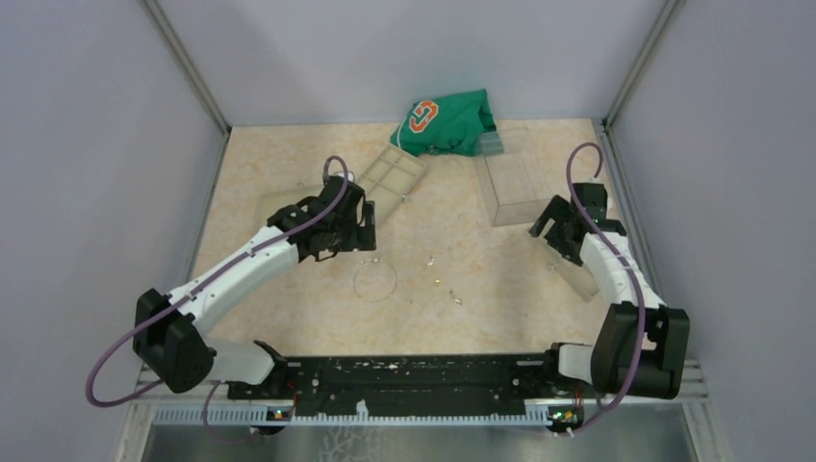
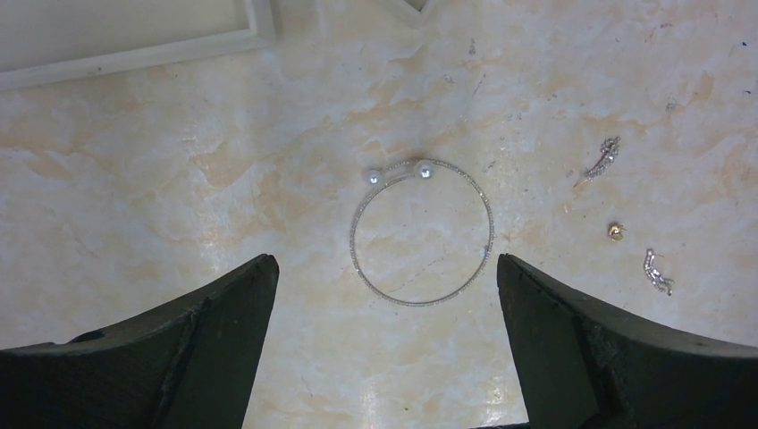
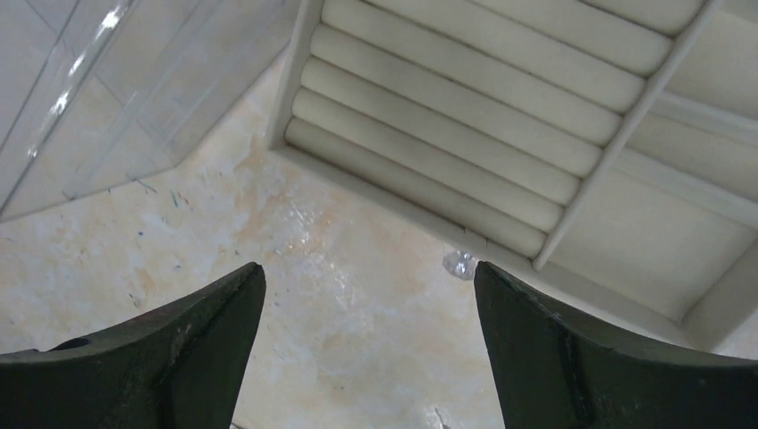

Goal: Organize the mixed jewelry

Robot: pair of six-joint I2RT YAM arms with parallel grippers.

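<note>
The jewelry lies loose on the marble-patterned table. A thin silvery hoop (image 2: 420,304) with two pearl ends lies flat; it also shows in the top view (image 1: 375,279). Three small pieces lie to its right: a sparkly drop (image 2: 603,159), a gold stud (image 2: 615,231) and another sparkly drop (image 2: 658,271). My left gripper (image 2: 384,259) is open and empty above the table by the hoop's far side. My right gripper (image 3: 368,266) is open and empty (image 1: 553,231). A tiny clear glittering bit (image 3: 459,264) lies by its right fingertip, against a tray's edge.
A cream tray with padded ring rolls (image 3: 447,116) lies ahead of the right gripper, a clear lid (image 3: 89,89) to its left. A compartmented tray (image 1: 393,178) and a clear box (image 1: 515,188) lie at the back. A green cloth (image 1: 445,120) lies at the far wall.
</note>
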